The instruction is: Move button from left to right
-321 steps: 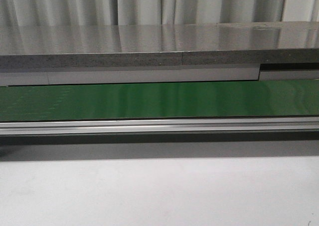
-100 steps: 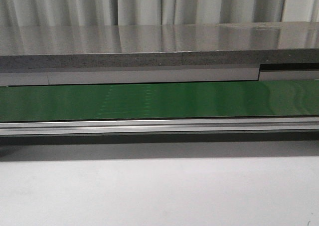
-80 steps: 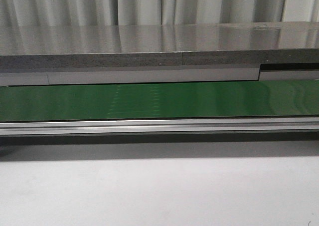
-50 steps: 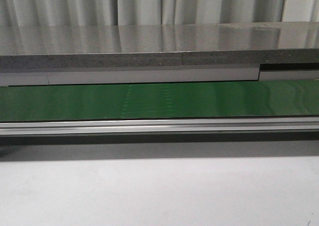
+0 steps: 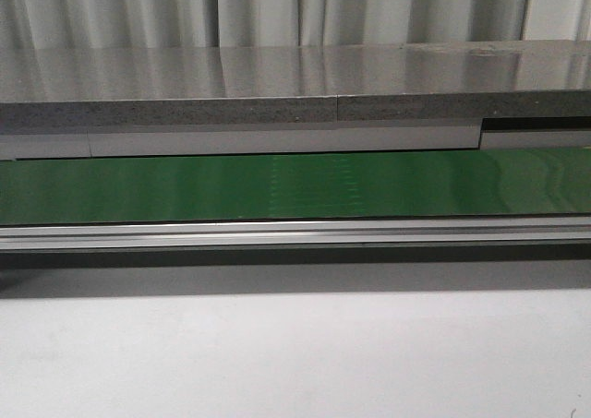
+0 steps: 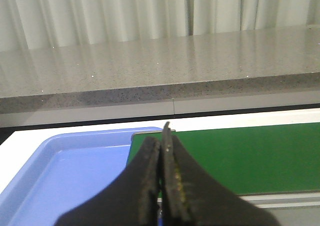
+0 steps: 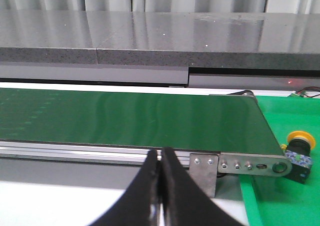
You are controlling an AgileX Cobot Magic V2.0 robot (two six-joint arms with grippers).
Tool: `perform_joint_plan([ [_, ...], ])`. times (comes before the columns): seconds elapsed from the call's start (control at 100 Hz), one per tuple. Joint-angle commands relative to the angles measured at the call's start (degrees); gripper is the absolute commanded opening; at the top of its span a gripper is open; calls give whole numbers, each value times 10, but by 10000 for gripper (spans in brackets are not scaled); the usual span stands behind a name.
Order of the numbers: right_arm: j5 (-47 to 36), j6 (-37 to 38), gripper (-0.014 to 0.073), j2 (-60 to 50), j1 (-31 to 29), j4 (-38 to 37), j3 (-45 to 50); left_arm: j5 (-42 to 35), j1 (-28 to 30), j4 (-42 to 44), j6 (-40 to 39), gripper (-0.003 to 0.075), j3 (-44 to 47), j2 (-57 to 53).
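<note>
While both grippers hang with fingers pressed together on nothing, the left gripper (image 6: 162, 136) sits over a blue tray (image 6: 60, 176) and the right gripper (image 7: 160, 158) near a metal rail (image 7: 100, 151). Beyond runs the green belt (image 5: 295, 185). The button (image 7: 298, 148) rests on a green mat (image 7: 280, 201) just past the belt's end, with a grey counter (image 5: 277, 81) behind.

The yellow-headed button (image 7: 298, 153) lies tilted on the green tray (image 7: 280, 196).
</note>
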Motion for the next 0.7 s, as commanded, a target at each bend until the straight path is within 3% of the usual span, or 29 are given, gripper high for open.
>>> perform_joint_plan([
  [0.0, -53, 0, -68, -11, -2, -7, -8, -44, -4, -6, -1, -20, -16, 7],
  [0.69, -46, 0, -68, -11, -2, -7, -8, -44, -4, -6, -1, -20, -16, 7],
])
